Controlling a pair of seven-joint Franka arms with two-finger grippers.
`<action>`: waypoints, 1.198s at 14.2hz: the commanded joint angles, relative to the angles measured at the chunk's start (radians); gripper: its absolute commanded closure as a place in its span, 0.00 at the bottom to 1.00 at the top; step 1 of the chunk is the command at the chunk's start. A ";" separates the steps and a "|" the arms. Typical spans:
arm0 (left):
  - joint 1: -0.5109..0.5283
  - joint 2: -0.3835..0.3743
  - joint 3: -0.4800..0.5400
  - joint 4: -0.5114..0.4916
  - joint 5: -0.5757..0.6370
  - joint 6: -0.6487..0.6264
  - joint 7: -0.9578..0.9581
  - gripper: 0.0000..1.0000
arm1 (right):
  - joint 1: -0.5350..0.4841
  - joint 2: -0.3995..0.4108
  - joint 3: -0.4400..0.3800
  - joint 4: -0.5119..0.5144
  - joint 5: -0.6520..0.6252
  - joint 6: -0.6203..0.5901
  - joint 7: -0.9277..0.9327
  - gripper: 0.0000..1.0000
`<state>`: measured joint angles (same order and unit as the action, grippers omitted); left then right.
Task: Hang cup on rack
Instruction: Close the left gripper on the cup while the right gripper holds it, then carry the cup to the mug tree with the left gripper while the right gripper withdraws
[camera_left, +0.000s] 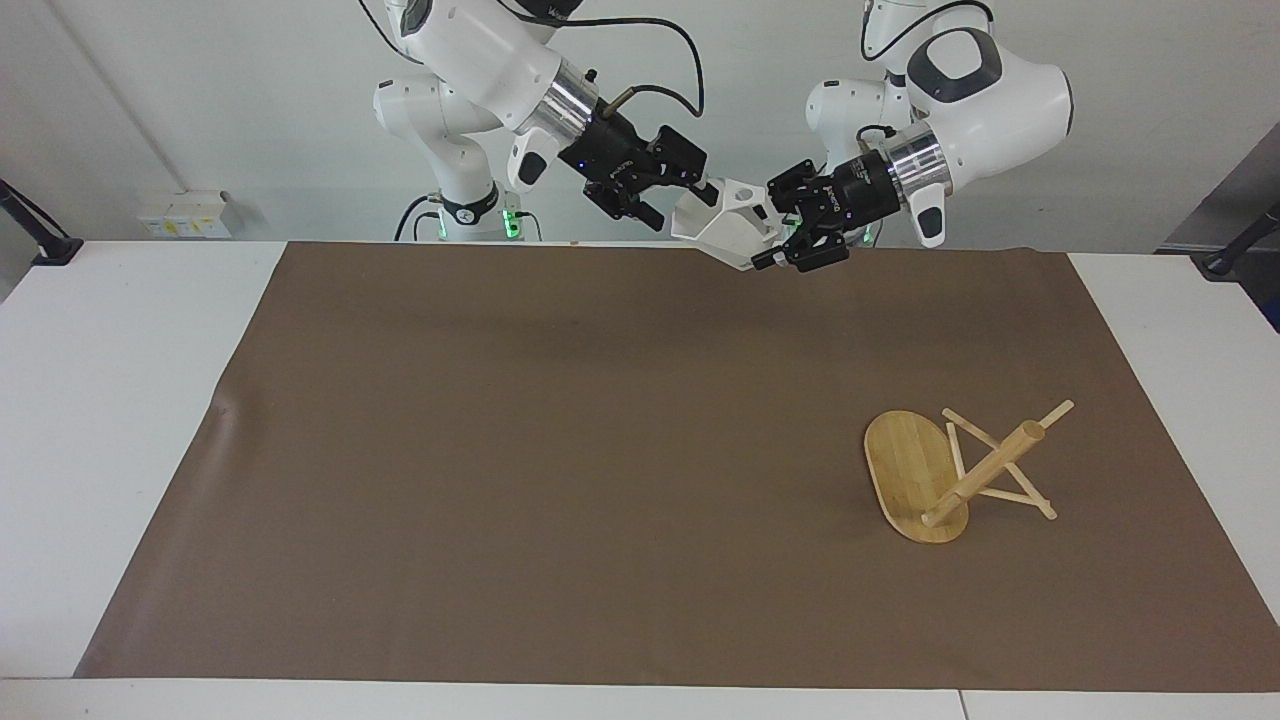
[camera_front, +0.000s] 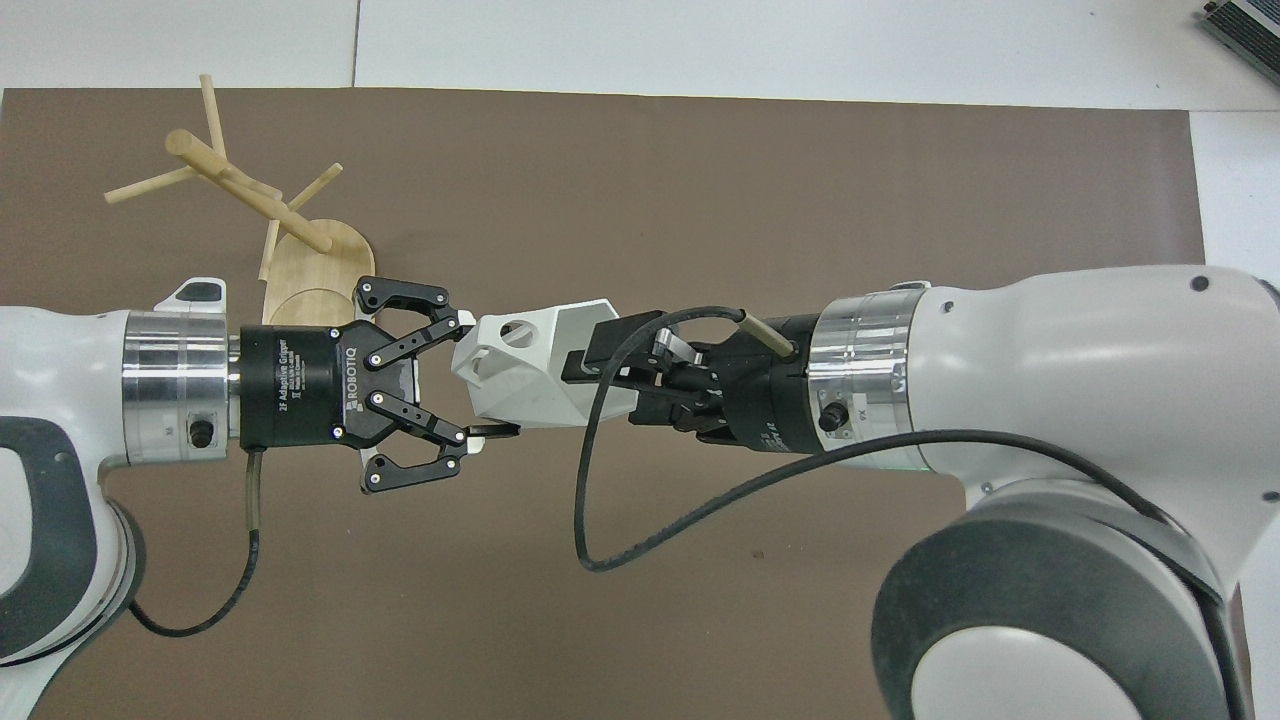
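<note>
Left gripper: raised over the robots' edge of the brown mat, reaching in level. Its jaws are closed on the handle end of the cup, one finger at the pierced handle and the other against the lower facet. In the overhead view this gripper is at 9 o'clock of the cup.

Right gripper: raised at the same height, at 3 o'clock of the cup in the overhead view. Its jaws are spread apart on either side of the hexagonal rim; no grip observed.

Cup: airborne between the two grippers, lying sideways, mouth toward the right gripper and handle hole facing up.

Rack: on the mat toward the left arm's end of the tabletop, farther from the robots than the cup and well apart from it. It is upright, the oval base flat on the mat, the post slanting toward 2 o'clock in the facing view. In the overhead view the rack is at 10 o'clock of the cup.
</note>
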<state>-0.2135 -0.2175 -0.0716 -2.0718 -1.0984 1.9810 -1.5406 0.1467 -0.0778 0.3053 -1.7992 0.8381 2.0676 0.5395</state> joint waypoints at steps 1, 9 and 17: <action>0.023 -0.010 0.004 -0.011 0.066 -0.010 -0.036 1.00 | -0.003 -0.008 0.002 -0.006 0.012 0.019 -0.042 0.00; 0.094 -0.026 0.006 -0.092 0.307 0.090 -0.325 1.00 | -0.016 -0.007 -0.002 -0.008 -0.099 0.014 -0.249 0.00; 0.144 -0.004 0.004 -0.188 0.316 0.376 -0.452 1.00 | -0.065 0.001 -0.005 -0.009 -0.341 0.000 -0.562 0.00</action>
<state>-0.0772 -0.2152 -0.0574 -2.2303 -0.8003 2.2894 -1.9355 0.0993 -0.0761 0.2934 -1.8027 0.5597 2.0672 0.0529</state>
